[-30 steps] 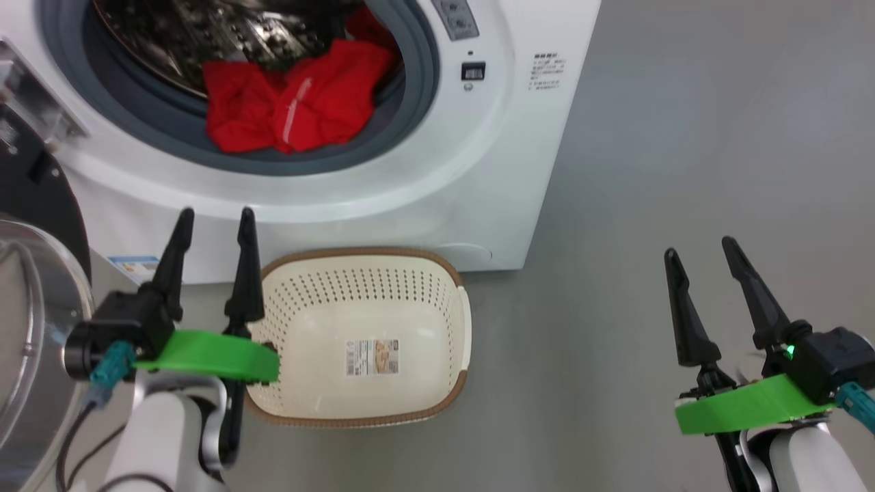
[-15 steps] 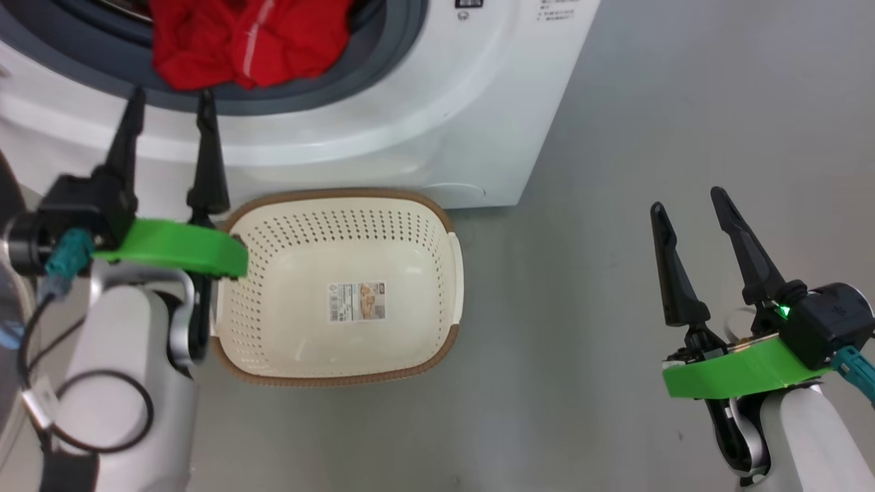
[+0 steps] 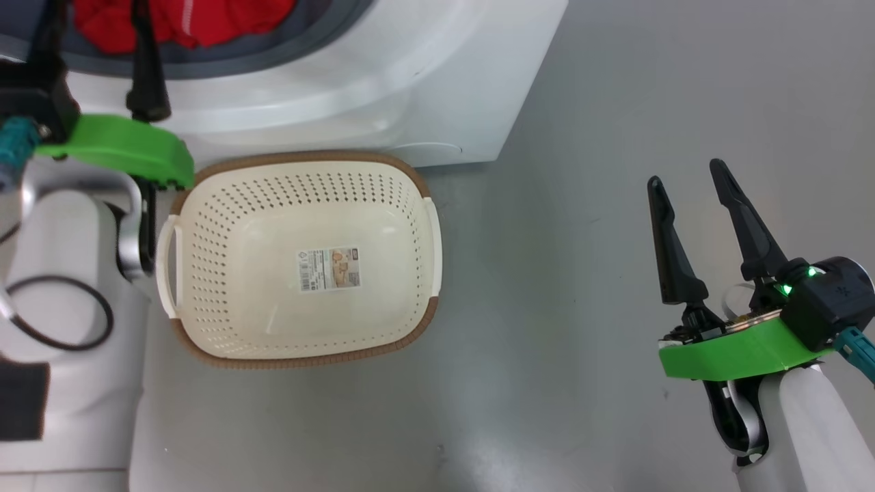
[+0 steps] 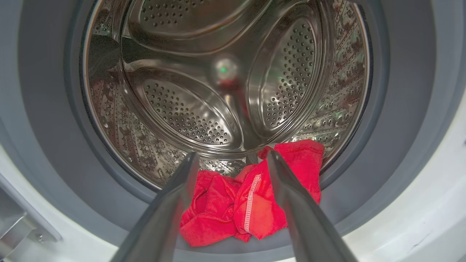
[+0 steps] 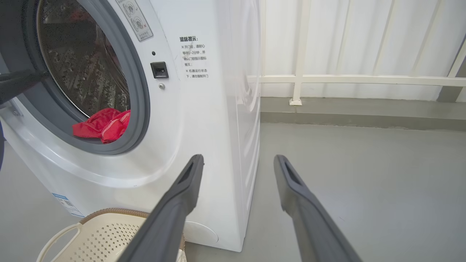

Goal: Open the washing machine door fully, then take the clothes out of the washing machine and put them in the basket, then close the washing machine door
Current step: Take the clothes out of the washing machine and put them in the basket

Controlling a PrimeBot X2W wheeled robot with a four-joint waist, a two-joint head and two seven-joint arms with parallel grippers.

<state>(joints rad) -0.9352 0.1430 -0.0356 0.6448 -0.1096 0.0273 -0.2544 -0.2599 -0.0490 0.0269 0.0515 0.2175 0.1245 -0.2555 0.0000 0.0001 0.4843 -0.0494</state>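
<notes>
While both tools hold their fingers wide apart, clamped on nothing, the clothes [image 4: 247, 203] lie in the washing machine [image 3: 424, 75], bunched at about 6 o'clock of its round mouth. They are a crumpled red heap with a line of white stitching. It rests on the front lip of the steel drum [image 4: 189, 109] and spills onto the grey rubber seal [image 4: 47, 127] that rings it. The drum's perforated wall and its raised paddles show bare above the heap. Seen along the left tool [image 4: 233, 154], the two dark fingers frame the heap from below, tips near the drum lip. Whether they touch the fabric cannot be told. In the head view this tool sits at 10 o'clock, in front of the machine's mouth, with its green bracket just beside the basket's far left corner. The basket [image 3: 301, 158] stands on the grey floor [image 3: 581, 355] right before the machine's front, at about 9 o'clock of that view's centre. Inside it, the cream perforated walls and smooth bottom carry a paper sticker [image 3: 328, 268] at the middle. Its brown woven-look rim runs all round, and a handle shows at 9 o'clock and another at 3 o'clock. The right tool [image 3: 685, 172] hangs over bare floor at 4 o'clock, well apart from the basket and the machine.
</notes>
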